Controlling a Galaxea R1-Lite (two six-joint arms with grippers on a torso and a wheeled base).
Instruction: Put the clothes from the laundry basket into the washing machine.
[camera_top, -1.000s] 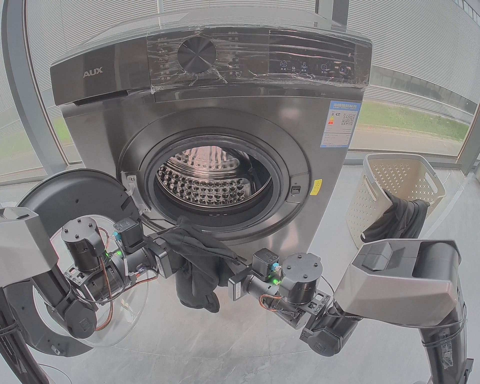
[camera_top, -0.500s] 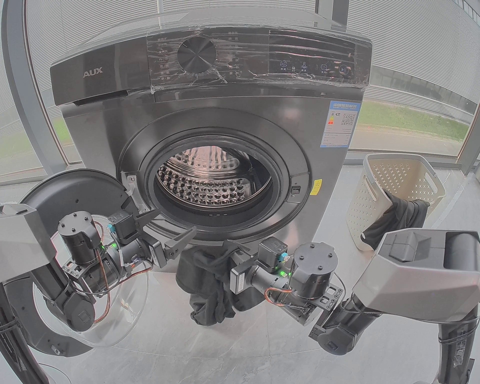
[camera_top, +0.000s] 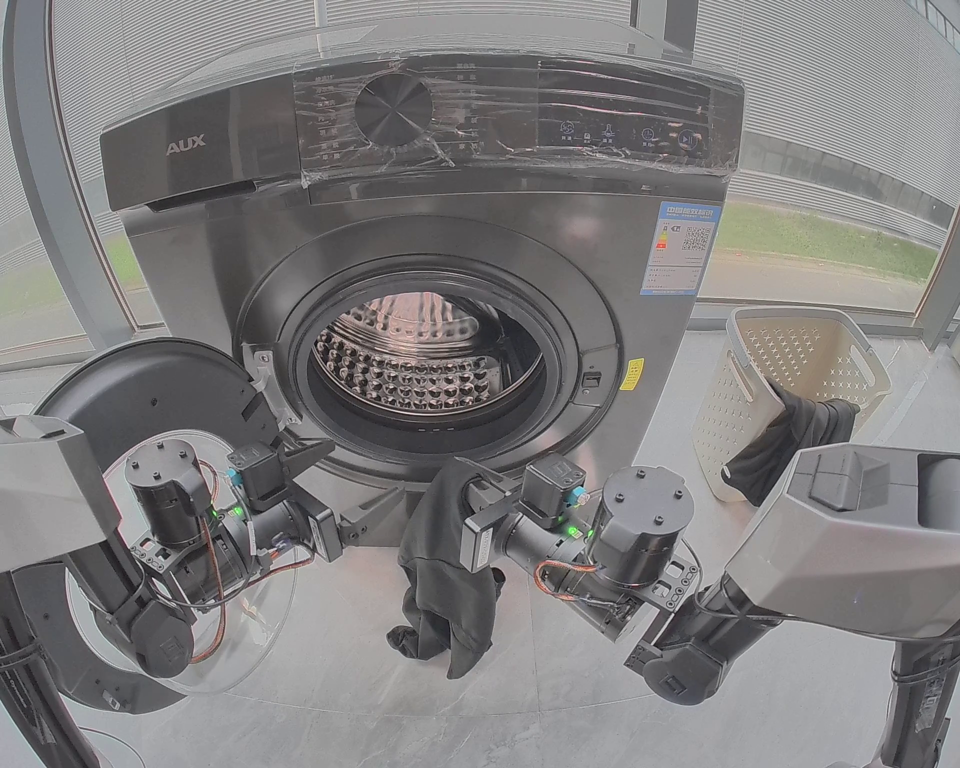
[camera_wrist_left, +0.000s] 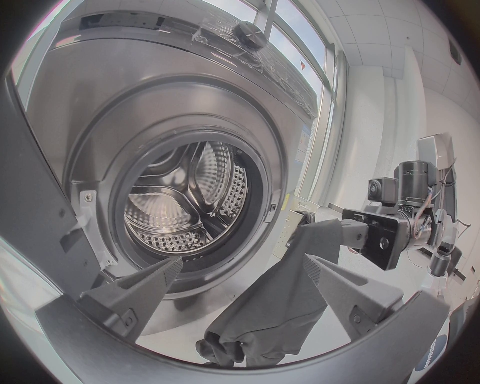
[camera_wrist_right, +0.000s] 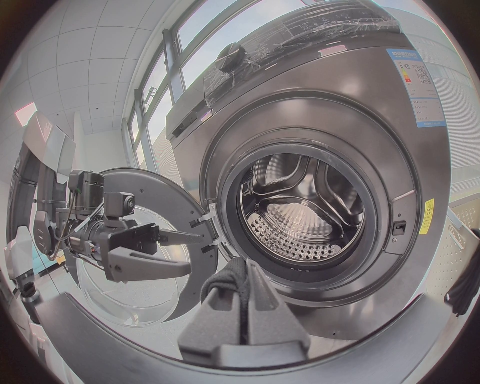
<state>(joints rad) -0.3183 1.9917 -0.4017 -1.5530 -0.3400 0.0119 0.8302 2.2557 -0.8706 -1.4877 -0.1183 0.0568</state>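
right gripper (camera_wrist_right: 244, 272) clenched on the top fold of a dark garment (camera_top: 445, 590); garment hangs straight down in a narrow strip in front of the lower front panel of the washing machine (camera_top: 420, 200), below the bottom rim of the drum mouth (camera_top: 425, 365); cannot tell if its lowest end touches the floor (camera_top: 560, 700)

left gripper (camera_top: 365, 470) released, jaws spread wide; it sits just beside the garment on the robot's left, not touching it, with open air between its fingertips and the cloth

drum mouth stands fully open; door (camera_top: 140, 400) is swung out to the robot's left, behind the left arm and well apart from the mouth; the hinge bracket at the mouth's left edge is near the left gripper's upper finger; between the held fold and the drum only the lower rim stands in the way; open floor below and in front of both arms

laundry basket (camera_top: 760, 350) is on the floor to the machine's right, well apart from the right gripper; second garment (camera_top: 800, 435) is draped over its near rim, hanging outside

diff: 1 s ago both grippers held the garment, bunched up at the mouth's lower rim; 0.5 s ago the left had already let go; now the left is still open at roughly the same spot, the right sits slightly higher, and the cloth has dropped from a wide bundle into a longer hang; machine, door and basket are unmoved
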